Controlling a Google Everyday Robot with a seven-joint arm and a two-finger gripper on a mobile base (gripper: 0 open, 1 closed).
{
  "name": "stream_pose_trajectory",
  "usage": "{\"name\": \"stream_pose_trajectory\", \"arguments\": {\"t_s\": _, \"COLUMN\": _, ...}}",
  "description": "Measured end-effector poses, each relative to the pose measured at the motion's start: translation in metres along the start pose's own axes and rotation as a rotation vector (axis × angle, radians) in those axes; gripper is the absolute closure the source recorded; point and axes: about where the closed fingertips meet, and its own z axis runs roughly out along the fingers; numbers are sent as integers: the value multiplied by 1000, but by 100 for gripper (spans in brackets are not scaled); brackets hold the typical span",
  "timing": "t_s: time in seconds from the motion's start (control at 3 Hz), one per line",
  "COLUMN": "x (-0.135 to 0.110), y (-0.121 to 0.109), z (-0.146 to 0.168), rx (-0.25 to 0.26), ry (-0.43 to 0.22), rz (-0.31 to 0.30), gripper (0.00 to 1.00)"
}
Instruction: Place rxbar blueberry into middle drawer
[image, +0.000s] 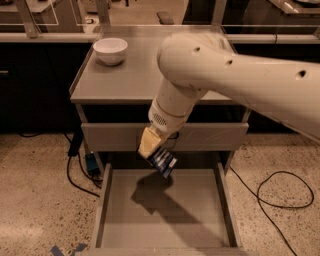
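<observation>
My gripper (154, 152) hangs from the big white arm over the back of the open middle drawer (165, 215). It is shut on the rxbar blueberry (163, 161), a dark wrapper with white lettering that sticks out down and to the right of the tan fingers (148, 144). The bar hangs tilted in the air above the drawer's plain grey floor, just in front of the closed drawer front above it. Its shadow falls on the drawer floor below.
A white bowl (110, 50) stands on the cabinet top (130, 80) at the back left. The closed top drawer front (210, 136) is just behind the gripper. Black cables (280, 192) lie on the speckled floor on both sides.
</observation>
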Motion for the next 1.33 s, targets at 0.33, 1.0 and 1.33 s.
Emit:
{"name": "stream_pose_trajectory", "arguments": {"t_s": 0.33, "x": 32, "y": 11, "z": 61, "rx": -64, "ry": -7, "rz": 7, "gripper": 100}}
{"name": "stream_pose_trajectory", "arguments": {"t_s": 1.0, "x": 114, "y": 28, "z": 210, "rx": -135, "ry": 31, "rz": 69, "gripper": 100}}
{"name": "stream_pose_trajectory", "arguments": {"t_s": 1.33, "x": 134, "y": 21, "z": 262, "rx": -76, "ry": 54, "rz": 84, "gripper": 100}}
